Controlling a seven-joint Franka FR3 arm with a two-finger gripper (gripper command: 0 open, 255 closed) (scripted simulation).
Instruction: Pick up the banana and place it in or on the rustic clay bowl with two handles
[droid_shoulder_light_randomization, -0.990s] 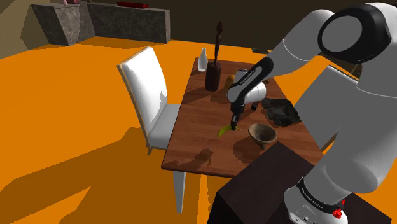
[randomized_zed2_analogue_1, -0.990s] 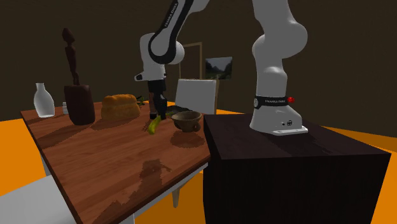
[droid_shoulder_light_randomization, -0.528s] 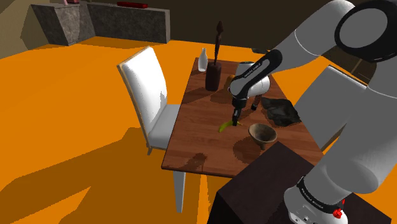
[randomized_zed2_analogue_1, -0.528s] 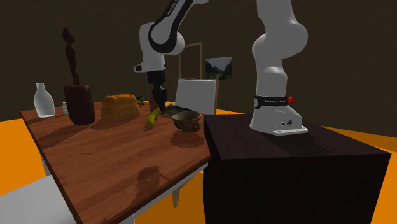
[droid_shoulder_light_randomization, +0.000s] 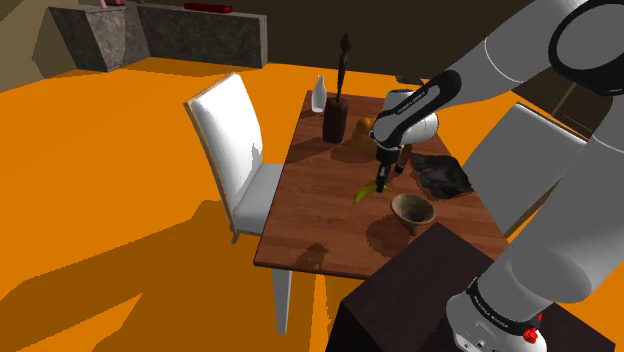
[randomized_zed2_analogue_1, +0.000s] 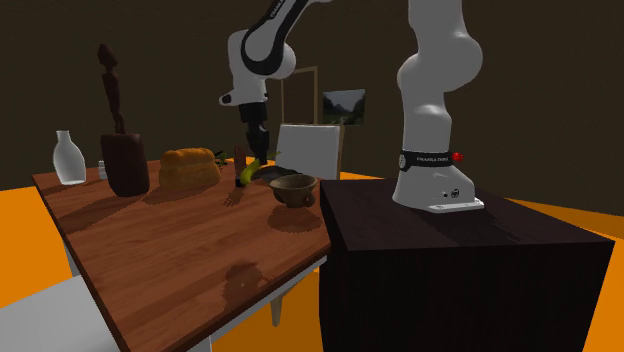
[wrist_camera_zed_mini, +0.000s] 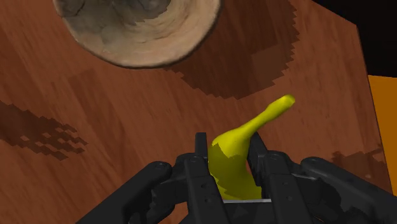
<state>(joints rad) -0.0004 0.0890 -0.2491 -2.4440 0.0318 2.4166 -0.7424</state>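
- Now, compared with a second before, the pincer had climbed and swung toward the clay bowl. It took the banana with it.
- Earlier the fruit hung low, almost at the wood. At this moment it was clear of the tabletop, and in the second exterior view the banana rode above the level of the bowl's rim.
- The pincer was clamped on the banana. Both black fingers pressed its thick end, and the thin stem curved out beyond them.
- My reading was that the lift was done and the carry was partly made.
- In the wrist view the bowl lay ahead of the fingers, with bare tabletop under the fruit. So the banana was near the bowl but not yet over it.
- The release would probably have needed a further shift across, or the fruit might have struck the rim.
- Counted, the task's own things came to one banana and one bowl.
- There were two white chairs: one at the tabletop's left side in the shoulder view, and another behind the bowl in the second exterior view.
- On the wood stood one white bottle, one dark carved figure, one orange-brown lump and one dark rock-like lump.
- One arm worked from one dark stand.
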